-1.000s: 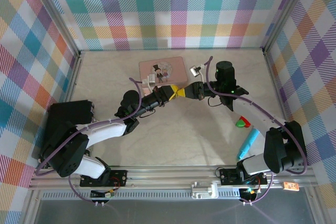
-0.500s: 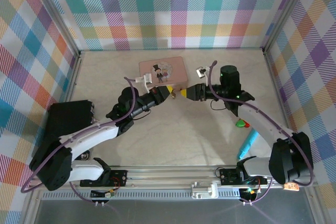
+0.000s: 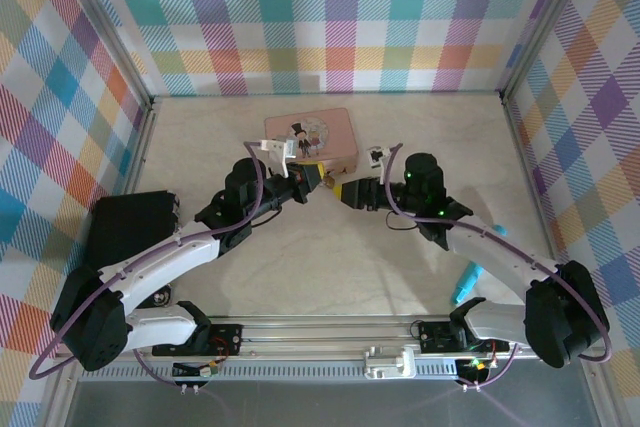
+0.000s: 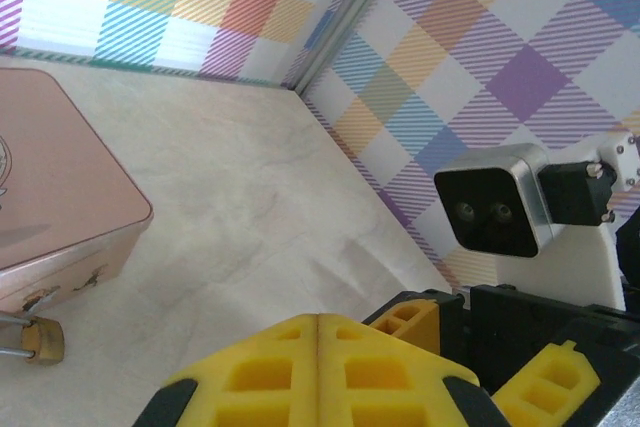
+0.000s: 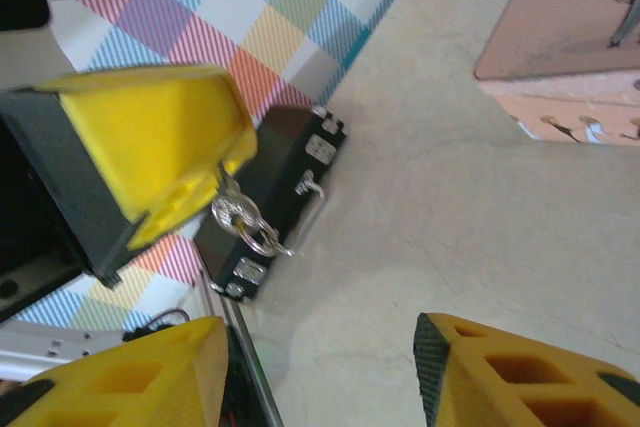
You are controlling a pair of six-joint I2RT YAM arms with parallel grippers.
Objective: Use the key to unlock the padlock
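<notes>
Beside the pink tin [image 4: 60, 187], tiny brass-gold padlock [image 4: 42, 339]; left tool [image 4: 318, 322] grips key [image 5: 245, 217].

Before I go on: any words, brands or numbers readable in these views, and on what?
None legible anywhere.
pink tin: cartoon couple on the lid, tiny figures along its side; no words readable.
padlock: any stamp is too small to read.
</notes>
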